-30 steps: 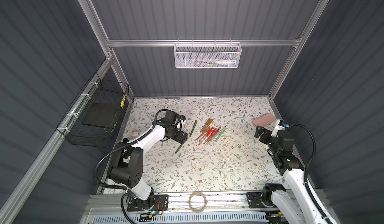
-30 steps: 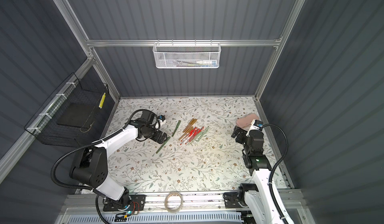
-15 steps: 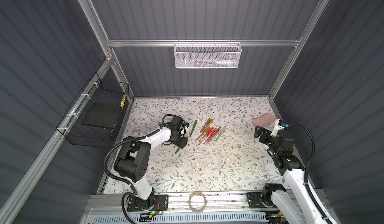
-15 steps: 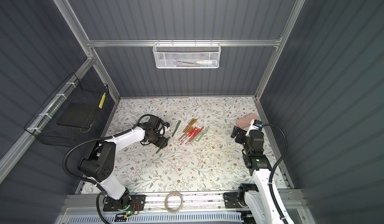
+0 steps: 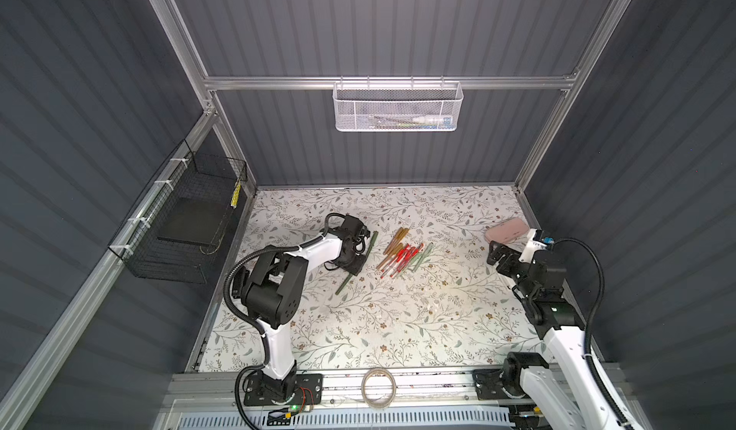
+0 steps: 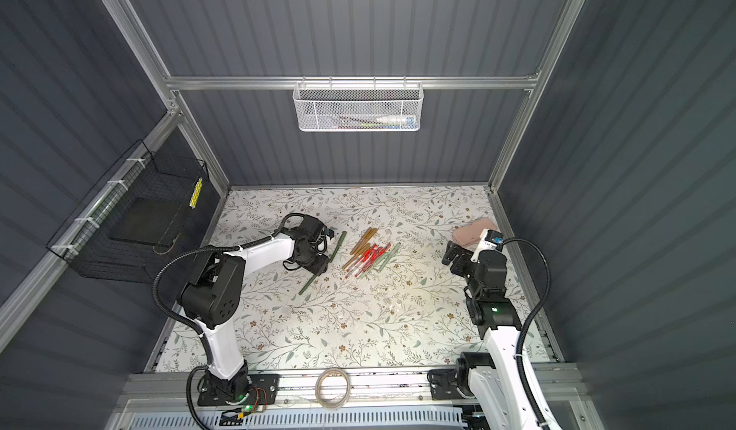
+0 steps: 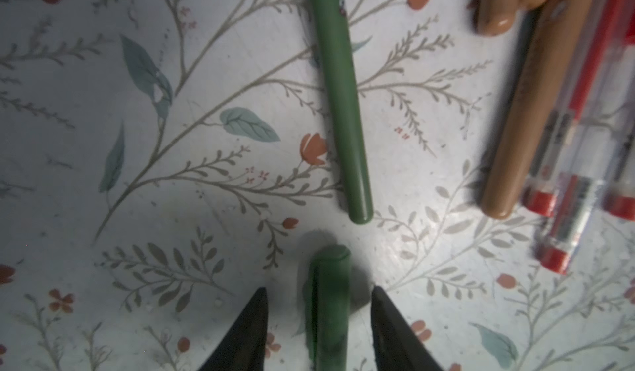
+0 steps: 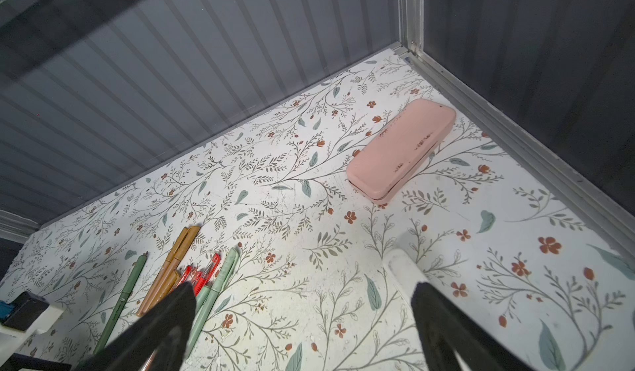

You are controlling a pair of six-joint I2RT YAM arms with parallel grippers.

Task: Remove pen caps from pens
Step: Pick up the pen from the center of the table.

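Here the floral desk (image 5: 398, 320) carries everything, with the left arm bent low near its middle and the right arm held back by the right wall. The pens (image 5: 402, 253) lie fanned at the centre. Two dark green ones sit apart from the fan, toward the left arm. The red pen caps (image 8: 206, 269) look seated on their pens, and we see none loose, so we judge the uncapping barely begun.

The left pincer (image 7: 318, 290) stands at middling width astride the nearer dark green pen (image 7: 328, 300). Desk shows on both sides of the barrel, so it has no grip yet. The right pincer (image 8: 302, 287) gapes wide and empty over desk where a white object lies.

To do this well, we would keep the barrel centred between the tips and close squarely across it. Then we would lift it just clear, so the right pincer can take the free end. We cannot tell which end bears the cap.

For room, the broad front half of the desk is bare and suits the hand-over. The pink case (image 5: 507, 229) lies near the back right corner, close to the right arm's path. The second dark green pen (image 7: 343, 104) ends just beyond the straddled one without touching it, so a straight lift should leave it alone.
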